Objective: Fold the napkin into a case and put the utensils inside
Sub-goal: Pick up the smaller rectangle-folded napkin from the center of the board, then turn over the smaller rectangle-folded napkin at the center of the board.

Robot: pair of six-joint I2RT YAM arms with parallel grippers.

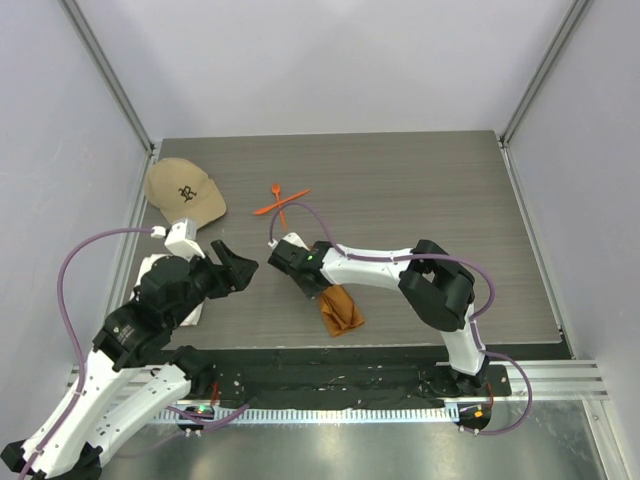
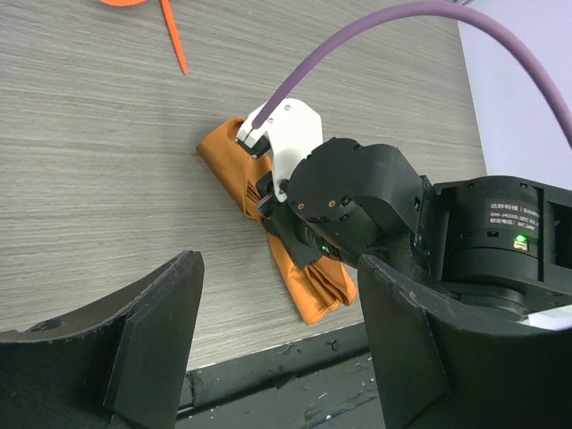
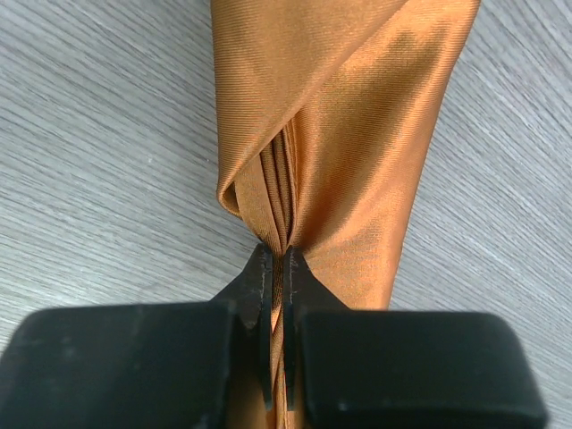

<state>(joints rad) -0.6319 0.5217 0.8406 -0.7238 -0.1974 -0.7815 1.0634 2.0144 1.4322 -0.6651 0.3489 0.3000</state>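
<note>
The rust-orange napkin (image 1: pixel 341 310) lies folded into a narrow bundle near the table's front edge. It also shows in the left wrist view (image 2: pixel 315 288) and the right wrist view (image 3: pixel 357 134). My right gripper (image 3: pixel 279 261) is shut on the napkin's folded layers near its middle, and it also shows in the top view (image 1: pixel 318 288). My left gripper (image 1: pixel 236 266) is open and empty, to the left of the napkin and above the table, with its fingers (image 2: pixel 152 340) wide apart. The two bright-orange utensils (image 1: pixel 280 203) lie crossed further back, apart from the napkin, and they show in the left wrist view (image 2: pixel 170 31).
A tan cap (image 1: pixel 183 188) sits at the back left. A white towel (image 1: pixel 160 285) lies at the left edge, partly under my left arm. A black strip (image 1: pixel 330 375) runs along the table's front edge.
</note>
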